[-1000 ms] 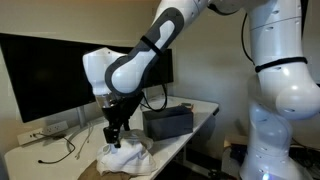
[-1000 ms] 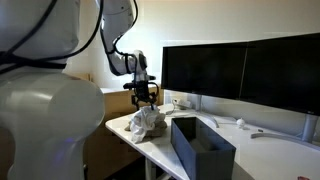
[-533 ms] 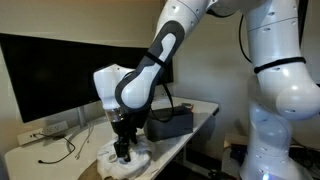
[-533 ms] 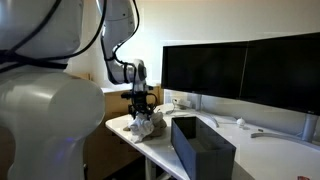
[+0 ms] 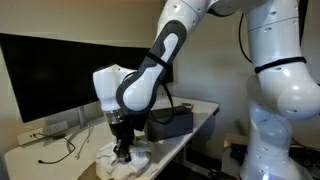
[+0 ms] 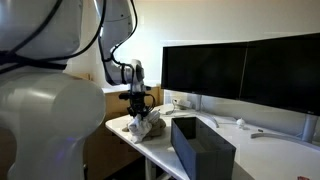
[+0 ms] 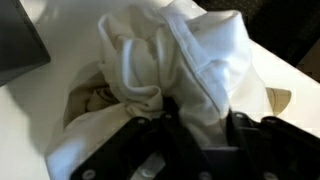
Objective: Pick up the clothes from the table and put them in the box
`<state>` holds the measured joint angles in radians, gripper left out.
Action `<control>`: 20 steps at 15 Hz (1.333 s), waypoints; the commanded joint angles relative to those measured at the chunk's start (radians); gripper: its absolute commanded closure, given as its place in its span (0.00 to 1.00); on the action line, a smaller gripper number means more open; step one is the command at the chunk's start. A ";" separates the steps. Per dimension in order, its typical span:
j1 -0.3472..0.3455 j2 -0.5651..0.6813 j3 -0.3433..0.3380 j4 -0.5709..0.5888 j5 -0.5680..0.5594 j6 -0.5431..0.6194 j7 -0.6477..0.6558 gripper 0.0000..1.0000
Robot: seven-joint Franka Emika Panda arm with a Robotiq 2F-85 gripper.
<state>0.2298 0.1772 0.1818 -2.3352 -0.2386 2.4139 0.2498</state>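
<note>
Wrist view: gripper (image 7: 200, 138) jaws partway closed, fold of white clothes (image 7: 165, 70) bunched between, apparently pinched. Finish squeeze before lifting; raise high, then carry right over box (image 5: 168, 122) wall.

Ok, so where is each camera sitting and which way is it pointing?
In an exterior view: off the table's front edge, facing the monitor; shows the arm, the gripper on the clothes, and the base.
In an exterior view: behind the base, looking along the table past the box; the base fills the left.
Wrist view: looks down on the clothes; dark fingers at the bottom.
Shared: both exterior views show clothes, box, monitor.
</note>
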 commanded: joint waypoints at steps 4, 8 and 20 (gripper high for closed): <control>0.007 -0.100 -0.007 -0.039 0.001 0.064 0.060 0.86; 0.008 -0.154 0.007 -0.038 0.026 0.051 0.087 0.85; 0.004 -0.485 0.064 -0.054 0.043 -0.047 0.054 0.86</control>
<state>0.2425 -0.1808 0.2334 -2.3497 -0.2259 2.4069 0.3330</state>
